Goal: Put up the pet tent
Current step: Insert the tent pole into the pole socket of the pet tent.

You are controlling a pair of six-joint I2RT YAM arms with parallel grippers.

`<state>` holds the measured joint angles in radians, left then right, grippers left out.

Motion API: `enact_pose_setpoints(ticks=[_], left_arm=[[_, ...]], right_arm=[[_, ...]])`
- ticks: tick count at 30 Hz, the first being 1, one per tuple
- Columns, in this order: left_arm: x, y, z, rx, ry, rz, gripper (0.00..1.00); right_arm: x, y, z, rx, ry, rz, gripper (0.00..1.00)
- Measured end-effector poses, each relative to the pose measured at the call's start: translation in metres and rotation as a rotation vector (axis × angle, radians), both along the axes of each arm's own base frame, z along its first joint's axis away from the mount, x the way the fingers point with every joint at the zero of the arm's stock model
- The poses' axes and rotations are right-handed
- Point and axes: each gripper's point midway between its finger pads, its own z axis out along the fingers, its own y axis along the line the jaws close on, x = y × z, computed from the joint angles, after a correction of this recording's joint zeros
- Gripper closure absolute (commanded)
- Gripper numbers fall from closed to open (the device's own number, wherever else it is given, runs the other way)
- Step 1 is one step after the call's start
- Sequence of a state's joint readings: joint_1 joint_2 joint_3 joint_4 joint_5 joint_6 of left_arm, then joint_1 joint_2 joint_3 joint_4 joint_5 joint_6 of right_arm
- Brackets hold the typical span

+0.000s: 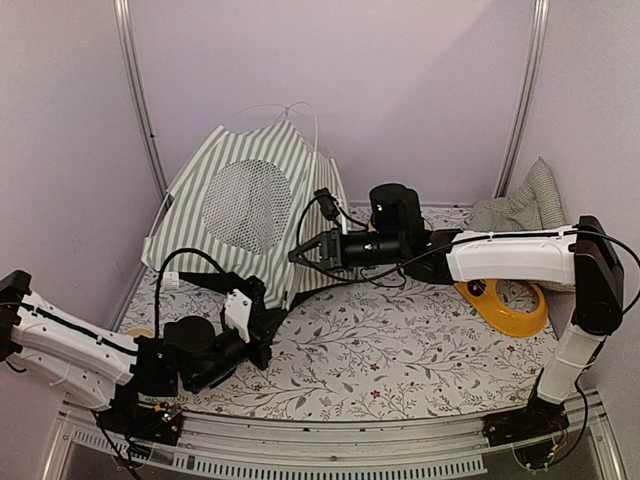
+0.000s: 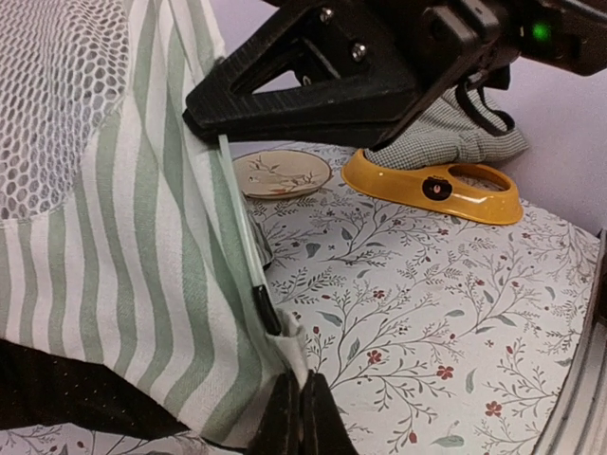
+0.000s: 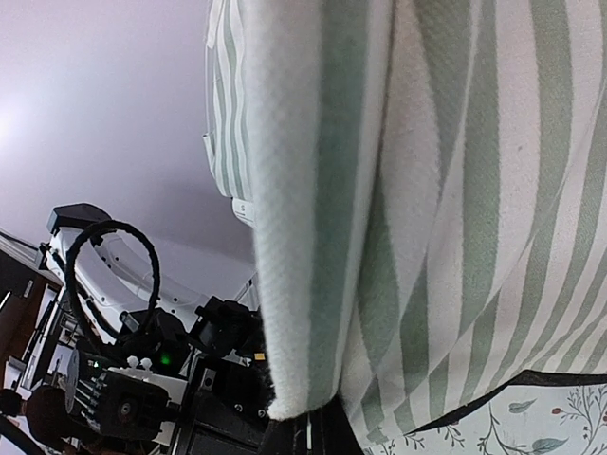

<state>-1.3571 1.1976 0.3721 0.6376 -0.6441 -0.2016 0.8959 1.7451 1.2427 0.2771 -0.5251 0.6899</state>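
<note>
Viewing from above, I see the green-and-white striped fabric pet tent point(image 1: 245, 205) with its round mesh window sitting upper left of centre on the floral-print table cover point(image 1: 400, 350). My left gripper point(image 2: 302, 417) is pinched together on the tent's lower front corner hem. My right gripper point(image 1: 297, 257) is clamped higher on the same front edge, at a thin white pole point(image 2: 242, 223).

Pet tent point(image 3: 427, 190): overflowing the right wrist view, with the top and right edges cutting it off.
Left gripper point(image 2: 302, 417): the frame bottom is cropping its fingers.
Checked cushion point(image 2: 455, 133): the right gripper point(image 2: 204, 112) is covering its upper part.
Yellow ring point(image 1: 525, 320): the right arm point(image 1: 510, 255) is overlapping its far side.
</note>
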Motion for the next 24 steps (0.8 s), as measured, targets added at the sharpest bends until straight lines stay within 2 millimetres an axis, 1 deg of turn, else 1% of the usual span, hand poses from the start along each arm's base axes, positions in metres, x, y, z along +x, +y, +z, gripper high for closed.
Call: enact_pose_setpoints(ticks=[4, 8, 14, 16, 22, 24], left_arm=[[0.003, 0.0, -0.003, 0.017, 0.0, 0.008, 1.0], [0.004, -0.001, 0.0, 0.016, -0.003, 0.011, 1.0], [0.006, -0.001, -0.001, 0.021, -0.004, 0.014, 1.0], [0.006, -0.002, -0.004, 0.031, -0.004, 0.014, 1.0], [0.01, -0.011, -0.024, 0.115, -0.008, 0.027, 1.0], [0.011, -0.012, -0.028, 0.122, -0.008, 0.032, 1.0]], right_arm=[[0.001, 0.003, -0.001, -0.002, -0.004, -0.008, 1.0], [0.001, 0.004, -0.001, -0.005, -0.011, -0.014, 1.0], [0.004, 0.003, -0.004, -0.021, -0.033, -0.041, 1.0], [0.004, 0.003, -0.005, -0.027, -0.035, -0.043, 1.0], [0.003, 0.0, -0.01, -0.055, -0.026, -0.043, 1.0], [0.002, -0.001, -0.013, -0.067, -0.02, -0.042, 1.0]])
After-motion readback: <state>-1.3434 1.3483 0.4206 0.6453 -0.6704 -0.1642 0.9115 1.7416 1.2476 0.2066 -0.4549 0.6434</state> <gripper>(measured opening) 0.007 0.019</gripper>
